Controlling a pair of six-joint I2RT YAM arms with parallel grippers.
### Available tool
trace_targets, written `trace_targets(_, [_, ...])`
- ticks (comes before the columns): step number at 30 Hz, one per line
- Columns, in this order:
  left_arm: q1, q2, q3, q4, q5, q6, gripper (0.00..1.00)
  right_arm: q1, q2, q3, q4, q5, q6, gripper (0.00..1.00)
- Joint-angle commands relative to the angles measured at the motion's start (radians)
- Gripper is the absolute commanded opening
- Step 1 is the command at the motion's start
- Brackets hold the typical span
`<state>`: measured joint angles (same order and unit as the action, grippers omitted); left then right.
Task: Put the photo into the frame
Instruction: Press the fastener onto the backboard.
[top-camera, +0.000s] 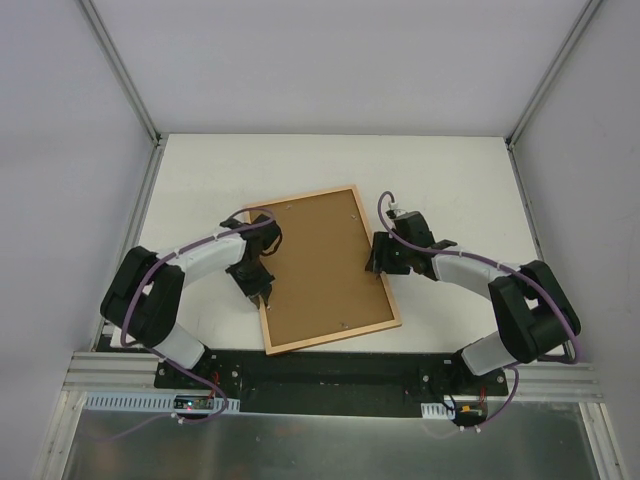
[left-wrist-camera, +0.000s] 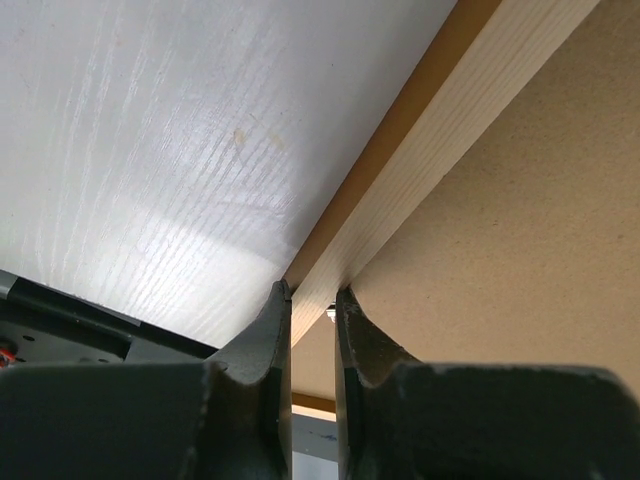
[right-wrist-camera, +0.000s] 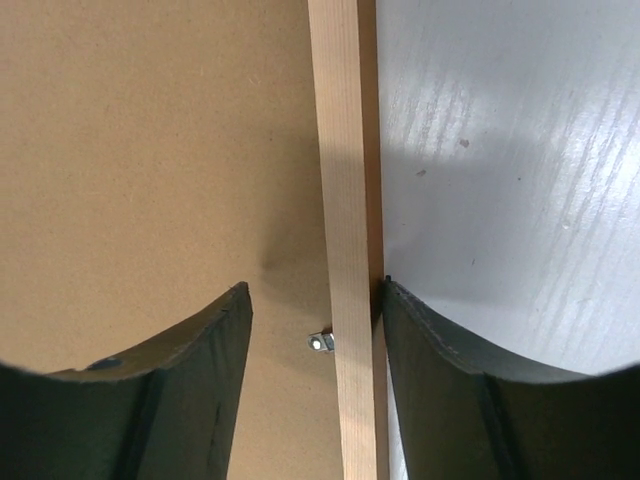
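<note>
The frame (top-camera: 335, 338) lies back side up on the table, its pale wooden rails around the brown backing board (top-camera: 320, 265). The photo is not in view. My left gripper (top-camera: 258, 293) is shut on the frame's left rail (left-wrist-camera: 440, 130), one finger on each side of it (left-wrist-camera: 313, 295). My right gripper (top-camera: 375, 258) is open and straddles the right rail (right-wrist-camera: 340, 150). Its outer finger (right-wrist-camera: 430, 360) touches the rail's outside edge. Its inner finger (right-wrist-camera: 200, 360) hangs over the backing board (right-wrist-camera: 150, 150), apart from the rail.
A small metal retaining tab (right-wrist-camera: 321, 342) sits on the backing board beside the right rail. The white table (top-camera: 200, 180) is ringed by grey walls with metal corner posts. The arms' bases stand on a black plate (top-camera: 330, 375) at the near edge.
</note>
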<state>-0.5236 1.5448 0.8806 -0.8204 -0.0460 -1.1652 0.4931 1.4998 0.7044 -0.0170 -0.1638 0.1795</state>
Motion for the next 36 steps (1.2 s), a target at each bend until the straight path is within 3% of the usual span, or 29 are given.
trace_targets(1, [0.005, 0.098, -0.011, -0.006, -0.075, -0.013, 0.00, 0.004, 0.017, -0.032, -0.040, -0.029, 0.008, 0.59])
trace_targets(8, [0.005, 0.130, 0.038, 0.046, -0.084, 0.116, 0.00, 0.062, -0.124, -0.028, -0.152, 0.111, -0.025, 0.80])
trace_targets(14, [0.005, 0.135, 0.046, 0.101, -0.115, 0.275, 0.00, 0.073, -0.156, 0.010, -0.241, 0.296, -0.041, 0.84])
trace_targets(25, [0.005, 0.066, -0.034, 0.210, -0.048, 0.455, 0.00, 0.016, 0.213, 0.463, -0.227, 0.273, -0.216, 0.86])
trace_targets(36, [0.004, -0.009, -0.088, 0.222, -0.038, 0.467, 0.00, 0.009, 0.416, 0.645, -0.235, 0.253, -0.285, 0.86])
